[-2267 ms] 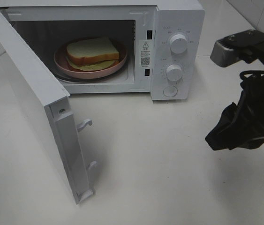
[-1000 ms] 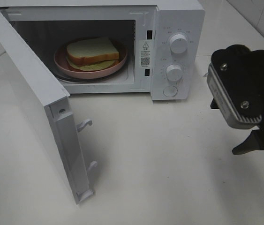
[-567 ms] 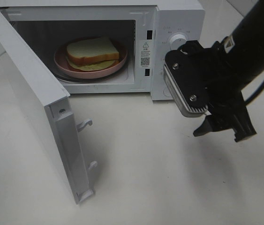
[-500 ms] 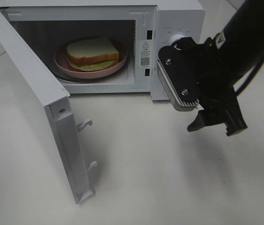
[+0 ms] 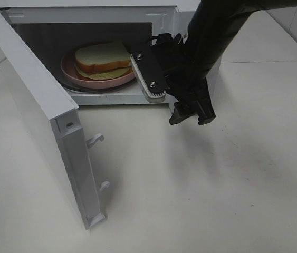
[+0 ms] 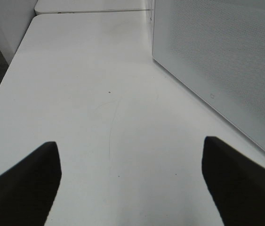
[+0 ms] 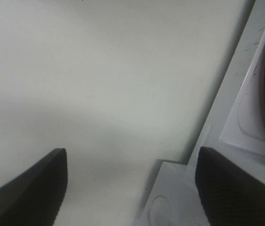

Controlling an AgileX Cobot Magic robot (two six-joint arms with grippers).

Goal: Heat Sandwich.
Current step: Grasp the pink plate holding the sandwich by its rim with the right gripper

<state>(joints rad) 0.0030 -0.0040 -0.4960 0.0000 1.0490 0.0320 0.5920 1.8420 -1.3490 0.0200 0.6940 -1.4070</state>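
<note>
Nearest, the hinged white microwave door stands wide open, and the black left gripper hangs over the white table, fingers apart and empty. The black right gripper, fingers spread and holding nothing, hovers before the oven's right front. Beyond, the white-bread sandwich lies on a round pink plate inside the white box microwave oven.

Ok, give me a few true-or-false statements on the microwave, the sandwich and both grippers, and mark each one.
1. The microwave door stands open. True.
2. The sandwich is outside the microwave. False: it lies on the pink plate inside.
3. The right gripper grips the pink plate. False: it is open and empty, in front of the microwave.
4. The left gripper is open over the table. True.
</note>
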